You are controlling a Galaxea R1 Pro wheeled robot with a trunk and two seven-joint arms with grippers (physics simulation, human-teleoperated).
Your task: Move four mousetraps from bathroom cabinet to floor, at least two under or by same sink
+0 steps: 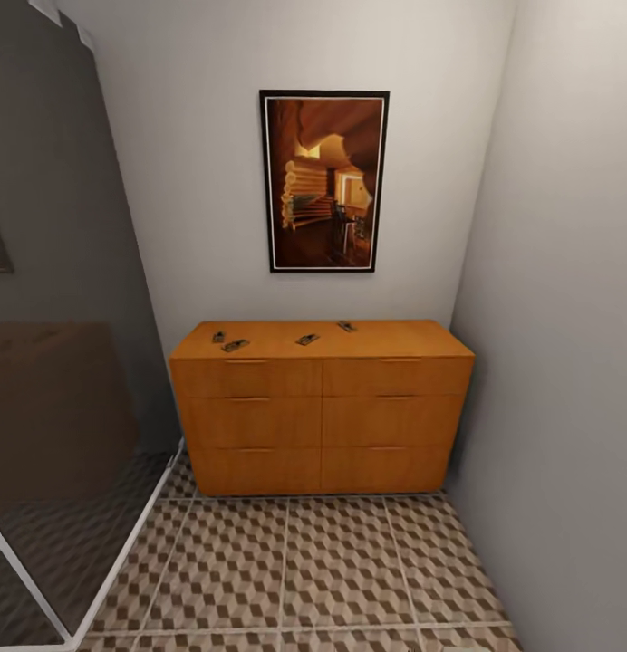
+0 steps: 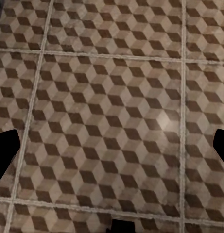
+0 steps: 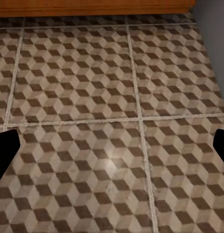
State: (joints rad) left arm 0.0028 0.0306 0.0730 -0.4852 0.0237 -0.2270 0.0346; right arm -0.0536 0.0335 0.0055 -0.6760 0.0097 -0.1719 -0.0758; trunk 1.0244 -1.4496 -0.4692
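No readable writing or labels showing anywhere. Cabinet (image 1: 321, 412) is standing against the back wall in the corner, drawers all closed. Four mousetraps are lying on its flat top: two close together near the back-left corner (image 1: 218, 336) (image 1: 234, 345), one mid-top (image 1: 306, 340), one further toward the back edge just right of centre (image 1: 347, 326). All four are apart from each other; the left pair nearly touching, cannot tell for sure.

A framed picture (image 1: 324, 181) is hanging on the wall above. A glass panel (image 1: 69, 407) is standing at the left.

Bathroom floor (image 1: 332, 570) is showing cube-pattern tiles in front of the cabinet. Left fingers (image 2: 7, 150) are spreading wide over bare floor tiles, holding nothing. Right fingers (image 3: 5, 145) are likewise spreading wide above the floor, gripping nothing, with the cabinet's base edge visible beyond.
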